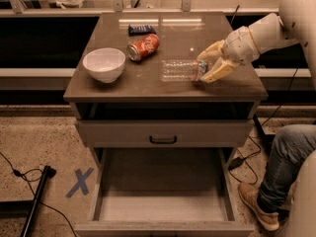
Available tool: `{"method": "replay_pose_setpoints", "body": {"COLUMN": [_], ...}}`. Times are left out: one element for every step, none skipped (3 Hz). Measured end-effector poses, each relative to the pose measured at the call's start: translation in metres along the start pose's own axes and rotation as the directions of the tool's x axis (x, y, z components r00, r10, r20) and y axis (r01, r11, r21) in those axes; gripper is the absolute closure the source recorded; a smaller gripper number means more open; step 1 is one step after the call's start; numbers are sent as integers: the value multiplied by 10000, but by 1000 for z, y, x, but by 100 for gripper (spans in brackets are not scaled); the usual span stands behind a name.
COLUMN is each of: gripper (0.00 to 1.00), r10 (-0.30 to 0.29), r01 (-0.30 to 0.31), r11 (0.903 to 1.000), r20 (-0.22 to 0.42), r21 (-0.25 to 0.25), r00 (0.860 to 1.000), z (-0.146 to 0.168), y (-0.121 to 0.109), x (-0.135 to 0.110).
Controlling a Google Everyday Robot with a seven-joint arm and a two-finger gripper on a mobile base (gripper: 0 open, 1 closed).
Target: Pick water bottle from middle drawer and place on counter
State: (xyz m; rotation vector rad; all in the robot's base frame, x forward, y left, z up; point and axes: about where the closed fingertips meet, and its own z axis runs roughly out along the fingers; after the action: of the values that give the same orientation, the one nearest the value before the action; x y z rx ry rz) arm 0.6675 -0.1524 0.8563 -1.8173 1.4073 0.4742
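Observation:
The water bottle [178, 70] lies on its side on the counter [123, 85], right of the middle, its label end pointing right. My gripper [211, 63] reaches in from the right, and its pale fingers [220, 72] open around the bottle's neck end, just above the counter. The middle drawer [160, 206] is pulled out below, and its pale floor is bare.
A white bowl [103, 64], an orange soda can [143, 47] on its side and a dark blue packet [141, 29] sit on the counter's left and back. A drawer front with a black handle [163, 139] is shut. A person's leg [281, 172] is at the right.

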Motion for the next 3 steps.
{"method": "replay_pose_setpoints", "body": {"gripper": [58, 35, 11], "r10": [-5, -6, -7], "r01": [5, 6, 7], "r11": [10000, 10000, 10000], "r20": [26, 54, 84], "r21": [10, 11, 7], "r00": [10000, 10000, 10000], "z": [3, 7, 11], "y": [-2, -3, -4], "x": [0, 0, -1]}}
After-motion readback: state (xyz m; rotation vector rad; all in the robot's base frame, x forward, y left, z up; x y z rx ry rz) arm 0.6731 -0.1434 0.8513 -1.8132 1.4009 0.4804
